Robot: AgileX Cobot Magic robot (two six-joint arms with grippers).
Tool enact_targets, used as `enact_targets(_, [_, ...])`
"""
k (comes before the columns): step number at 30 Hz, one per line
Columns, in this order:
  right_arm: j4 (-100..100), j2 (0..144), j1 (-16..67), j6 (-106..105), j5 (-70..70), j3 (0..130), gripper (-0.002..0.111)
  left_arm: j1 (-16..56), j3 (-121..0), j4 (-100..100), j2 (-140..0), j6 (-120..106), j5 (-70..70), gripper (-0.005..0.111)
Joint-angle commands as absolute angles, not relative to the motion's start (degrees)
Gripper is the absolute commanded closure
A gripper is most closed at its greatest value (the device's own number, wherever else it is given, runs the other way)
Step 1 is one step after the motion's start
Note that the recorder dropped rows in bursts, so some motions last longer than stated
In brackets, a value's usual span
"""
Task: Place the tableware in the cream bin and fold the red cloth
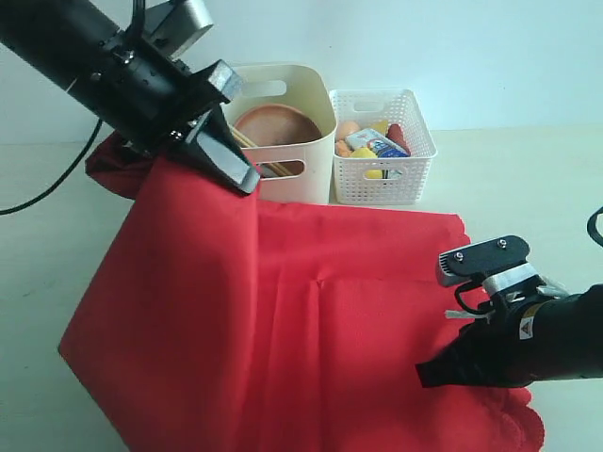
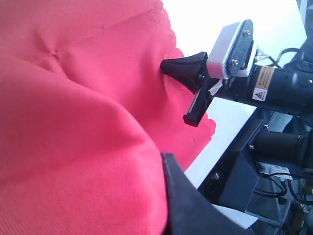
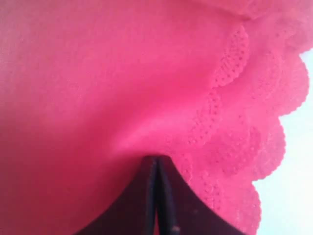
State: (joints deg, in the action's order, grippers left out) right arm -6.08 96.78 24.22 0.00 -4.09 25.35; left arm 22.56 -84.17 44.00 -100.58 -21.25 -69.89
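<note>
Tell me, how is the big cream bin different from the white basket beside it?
The cream bin is taller, the white basket lower. The cream bin has smooth solid walls with oval handle holes; the white basket has lattice walls. The cream bin holds a brown plate; the white basket holds a small blue-and-white carton. Both stand open-topped, side by side, behind the red cloth.
</note>
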Motion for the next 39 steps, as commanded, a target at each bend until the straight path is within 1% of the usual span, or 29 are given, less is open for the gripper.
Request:
enact_targets(1, [-6.0,95.9,24.3,0.0,5.0,24.4,0.108,26.7,-86.4,45.4,-102.4,-18.8,-70.0,0.107])
enact_targets(9, [-5.4,94.6,24.3,0.0,7.6,24.4,0.108,37.1,-96.1,45.6,-114.8,-15.6,-67.6,0.107])
enact_targets(13, [-5.3,90.6,24.3,0.0,5.5,21.9,0.108,38.8,-98.7,45.7,-119.4,-14.8,-64.9,0.107])
enact_targets(21, [-5.5,77.1,24.3,0.0,2.4,17.1,0.108,40.5,-98.7,53.3,-123.4,-17.8,-60.3,0.106])
enact_targets(23, [-5.5,73.2,24.3,0.0,1.6,16.0,0.108,40.6,-98.8,53.1,-124.1,-17.8,-59.1,0.1])
enact_targets(24, [-5.5,70.5,24.3,0.0,1.5,15.3,0.108,40.6,-98.8,53.2,-124.6,-17.9,-58.8,0.095])
enact_targets(28, [-5.5,61.5,24.3,0.3,3.7,14.0,0.108,40.6,-98.8,53.8,-125.7,-19.4,-57.7,0.063])
enact_targets(30, [-5.5,56.7,24.3,0.9,5.5,13.6,0.108,40.6,-98.8,54.5,-126.0,-20.0,-56.6,0.049])
enact_targets(32, [-5.5,52.9,24.3,1.8,7.1,13.6,0.108,40.6,-98.8,56.6,-126.4,-22.3,-55.8,0.038])
enact_targets(34, [-5.7,48.5,24.3,2.3,7.9,13.5,0.108,40.6,-98.8,61.5,-126.9,-26.0,-56.2,0.033])
enact_targets(39, [-5.8,39.6,24.3,3.6,8.4,13.0,0.108,40.7,-98.8,70.5,-127.5,-37.2,-61.9,0.034])
